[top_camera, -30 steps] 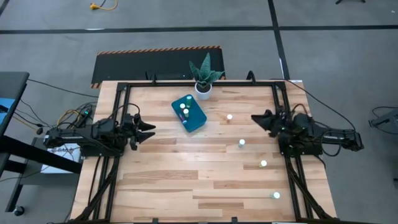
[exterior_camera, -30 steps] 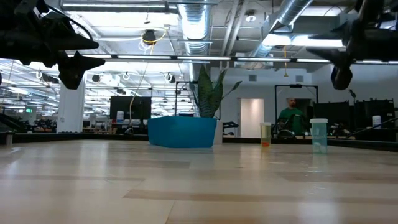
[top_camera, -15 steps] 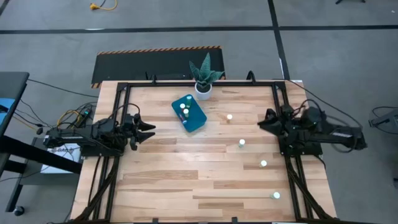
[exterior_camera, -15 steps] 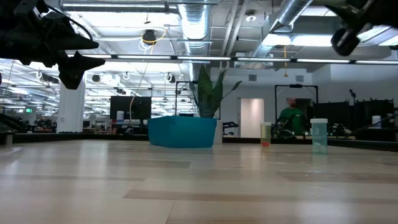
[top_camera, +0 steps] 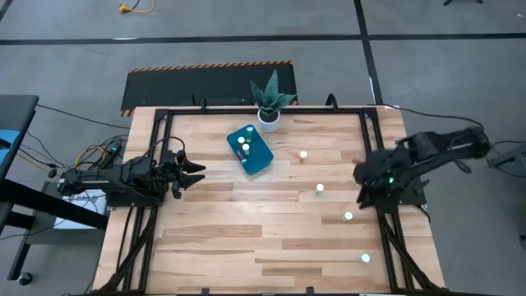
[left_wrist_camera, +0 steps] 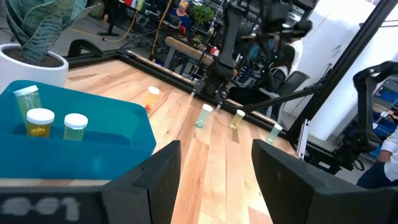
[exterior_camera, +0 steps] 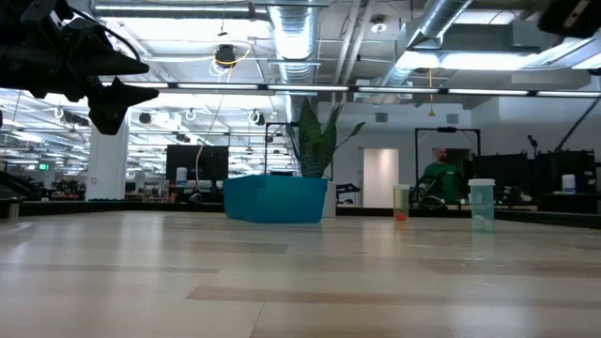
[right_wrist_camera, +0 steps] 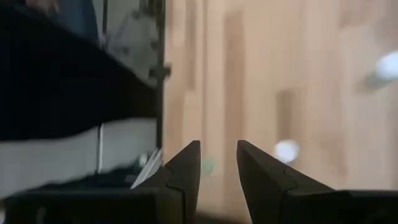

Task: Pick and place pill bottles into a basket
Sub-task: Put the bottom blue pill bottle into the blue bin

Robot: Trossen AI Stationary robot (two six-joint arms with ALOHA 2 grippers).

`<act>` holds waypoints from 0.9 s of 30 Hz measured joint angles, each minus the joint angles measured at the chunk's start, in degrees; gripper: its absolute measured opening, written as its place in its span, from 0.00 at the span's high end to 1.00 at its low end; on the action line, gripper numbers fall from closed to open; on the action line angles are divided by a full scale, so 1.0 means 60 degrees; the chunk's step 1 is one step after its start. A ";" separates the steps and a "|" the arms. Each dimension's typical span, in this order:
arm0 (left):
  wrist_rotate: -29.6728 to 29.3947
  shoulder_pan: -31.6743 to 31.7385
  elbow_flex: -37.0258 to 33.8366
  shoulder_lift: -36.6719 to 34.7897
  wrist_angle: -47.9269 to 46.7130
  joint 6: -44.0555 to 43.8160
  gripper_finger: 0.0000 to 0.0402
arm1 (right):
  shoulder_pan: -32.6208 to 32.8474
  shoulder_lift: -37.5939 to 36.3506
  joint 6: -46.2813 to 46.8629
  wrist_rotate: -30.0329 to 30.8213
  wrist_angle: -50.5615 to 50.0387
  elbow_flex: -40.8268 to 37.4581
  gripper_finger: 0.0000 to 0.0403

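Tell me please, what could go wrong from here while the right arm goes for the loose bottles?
1. The right gripper is open near two standing pill bottles; a misjudged descent could topple one and let it roll.
2. The basket sits close to the potted plant, so a delivery could brush its leaves.
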 joint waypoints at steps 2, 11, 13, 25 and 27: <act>-0.0002 0.0000 0.0000 0.0000 0.0000 0.0019 0.54 | 0.0895 0.0455 0.0801 0.0043 0.0021 0.0030 0.76; -0.0002 0.0000 0.0000 0.0004 0.0000 -0.0029 0.54 | 0.4569 0.1812 0.6035 0.2033 0.0031 0.0025 0.76; -0.0002 0.0000 0.0000 0.0004 0.0000 -0.0091 0.54 | 0.5115 0.2092 0.7192 0.2284 0.0267 0.0027 0.76; -0.0010 0.0000 -0.0004 0.0004 0.0000 -0.0145 0.54 | 0.6473 0.4820 1.1478 0.2229 0.0933 0.0024 0.46; -0.0010 0.0000 -0.0004 0.0004 0.0000 -0.0148 0.54 | 0.6471 0.5191 1.1726 0.2233 0.1455 0.0024 0.40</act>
